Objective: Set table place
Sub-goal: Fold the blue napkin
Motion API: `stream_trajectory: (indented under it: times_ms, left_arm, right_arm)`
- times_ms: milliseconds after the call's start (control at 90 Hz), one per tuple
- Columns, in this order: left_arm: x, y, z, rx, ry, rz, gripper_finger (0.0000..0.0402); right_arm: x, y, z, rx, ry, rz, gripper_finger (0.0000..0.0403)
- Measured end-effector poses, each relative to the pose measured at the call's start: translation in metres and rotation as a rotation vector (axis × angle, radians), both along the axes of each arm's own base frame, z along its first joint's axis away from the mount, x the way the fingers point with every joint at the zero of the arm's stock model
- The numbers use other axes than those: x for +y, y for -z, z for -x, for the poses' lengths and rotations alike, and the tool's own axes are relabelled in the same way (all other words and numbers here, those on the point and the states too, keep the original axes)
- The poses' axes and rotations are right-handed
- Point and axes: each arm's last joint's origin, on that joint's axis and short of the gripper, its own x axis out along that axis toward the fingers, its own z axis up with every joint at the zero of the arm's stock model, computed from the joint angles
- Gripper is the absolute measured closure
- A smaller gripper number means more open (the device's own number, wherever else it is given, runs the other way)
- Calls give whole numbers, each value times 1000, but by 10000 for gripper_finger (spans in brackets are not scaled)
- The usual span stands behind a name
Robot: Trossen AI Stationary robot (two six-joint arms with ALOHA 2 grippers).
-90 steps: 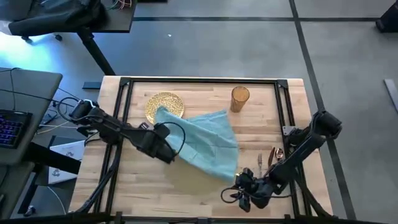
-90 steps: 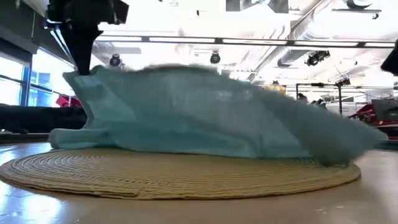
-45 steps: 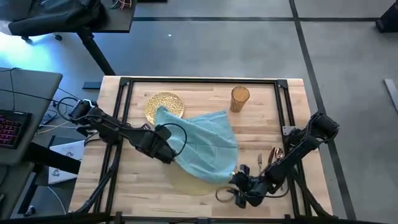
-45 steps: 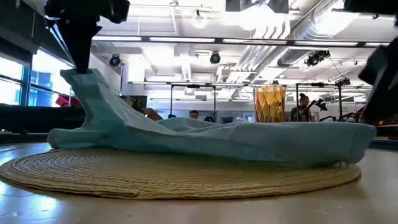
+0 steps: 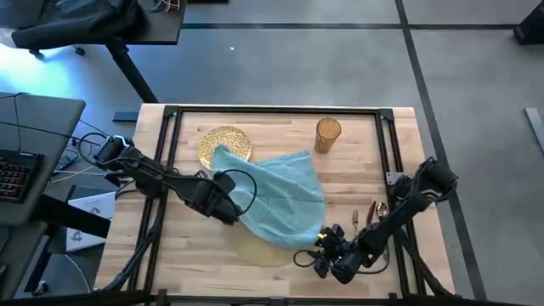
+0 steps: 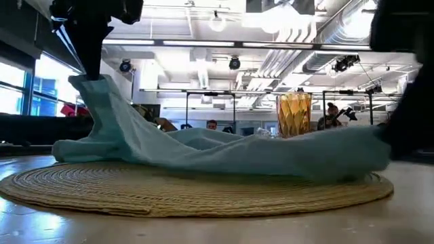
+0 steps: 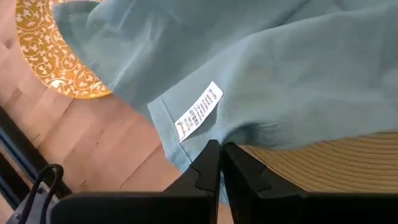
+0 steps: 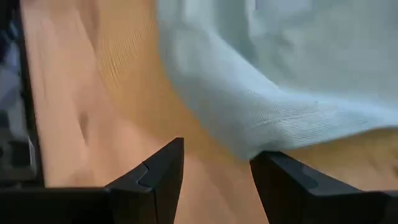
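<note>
The teal napkin (image 5: 276, 197) lies spread and rumpled over the round woven placemat (image 5: 259, 249) in the middle of the table (image 5: 280, 132), hiding most of the mat; only a crescent of the mat shows toward the near edge of the table. In the low view the cloth (image 6: 224, 152) is pulled up into a peak on one side and sags flat across the mat (image 6: 196, 190) on the other. The left tool (image 5: 228, 210) sits at the napkin's edge on the left side of the table, its fingers pressed together on the cloth's hem; the left wrist view shows the two dark fingers (image 7: 205, 171) closed right beside the white care label (image 7: 199, 111). One corner of the napkin drapes over the gold speckled plate (image 5: 223, 143), which rests toward the far left corner of the table. The amber tumbler (image 5: 328, 134) stands upright near the far edge, apart from the cloth. The right tool (image 5: 327, 255) is low near the near right part of the table, at the napkin's corner; the right wrist view shows its fingers (image 8: 161, 174) spread with the cloth's folded edge (image 8: 273, 118) just ahead of them, not gripped. Copper cutlery (image 5: 367, 217) lies beside the right arm near the right edge of the table.
</note>
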Motion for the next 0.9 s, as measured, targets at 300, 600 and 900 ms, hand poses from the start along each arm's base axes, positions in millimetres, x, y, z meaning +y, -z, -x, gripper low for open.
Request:
stream_trajectory:
  times_ms: [300, 600, 900]
  left_arm:
    - [-1, 0, -2, -17, 0, 5, 401]
    - [-27, -23, 0, -5, 183, 169, 401]
    - [-75, -27, 26, -12, 328, 202, 401]
  right_arm:
    - [-20, 3, -19, 36, 41, -43, 298]
    - [-16, -32, -14, 113, -222, -286, 401]
    - [-30, -66, -7, 191, -247, -514, 403]
